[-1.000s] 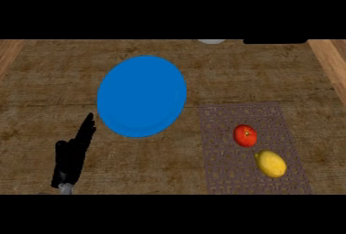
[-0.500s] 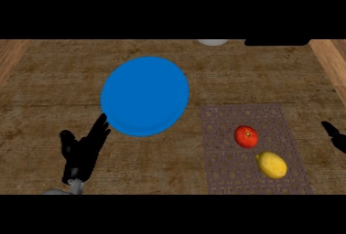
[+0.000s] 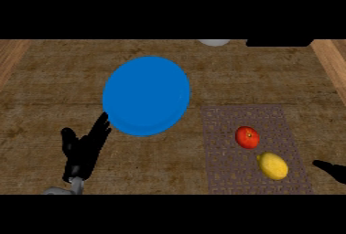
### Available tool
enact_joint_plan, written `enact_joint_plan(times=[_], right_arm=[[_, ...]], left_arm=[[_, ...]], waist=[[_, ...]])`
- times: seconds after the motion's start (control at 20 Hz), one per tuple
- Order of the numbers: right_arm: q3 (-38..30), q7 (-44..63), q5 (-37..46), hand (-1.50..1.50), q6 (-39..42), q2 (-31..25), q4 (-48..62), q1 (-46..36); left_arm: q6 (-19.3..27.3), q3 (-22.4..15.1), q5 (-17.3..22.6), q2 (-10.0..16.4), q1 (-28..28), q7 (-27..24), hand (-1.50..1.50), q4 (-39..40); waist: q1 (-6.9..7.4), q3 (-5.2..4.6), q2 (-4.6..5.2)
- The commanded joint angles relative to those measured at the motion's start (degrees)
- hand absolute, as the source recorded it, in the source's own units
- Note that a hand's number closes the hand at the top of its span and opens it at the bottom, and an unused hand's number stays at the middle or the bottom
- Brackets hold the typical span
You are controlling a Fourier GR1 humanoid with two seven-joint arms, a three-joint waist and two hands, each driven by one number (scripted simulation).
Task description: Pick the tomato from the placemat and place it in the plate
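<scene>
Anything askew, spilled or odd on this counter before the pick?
Nothing stands out. The tomato and lemon lie apart on the placemat, the blue plate sits flat beside it, nothing spilled. The left hand is open near the plate; the right hand shows only at the right edge.

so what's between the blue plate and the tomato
Nothing stands between the blue plate and the tomato in the head view: only a strip of bare counter, then the left part of the placemat that the tomato lies on.
</scene>
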Motion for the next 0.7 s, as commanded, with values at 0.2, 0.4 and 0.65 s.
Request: enact_joint_plan(times=[0.2, 0.4, 0.65], right_arm=[[7.96, 26.24, 8.18, -1.50, 8.33, -7.95, -9.80, -4.71], [18.02, 34.61, 17.38, -1.50, 7.32, -0.54, -8.13, -11.71], [18.20, 41.32, 22.42, -1.50, 12.29, 5.02, -5.52, -18.02]], left_arm=[[-1.06, -0.04, -0.59, -0.92, 1.39, -0.97, 0.00, -0.20], [0.86, -0.31, -1.60, -1.81, -1.00, 3.81, 0.00, -3.01], [-2.23, 2.52, -2.15, -1.43, 0.90, 1.93, 0.00, -1.66]], waist=[[0.70, 0.06, 0.02], [1.12, 0.15, 0.07], [0.49, 0.16, -0.01]])
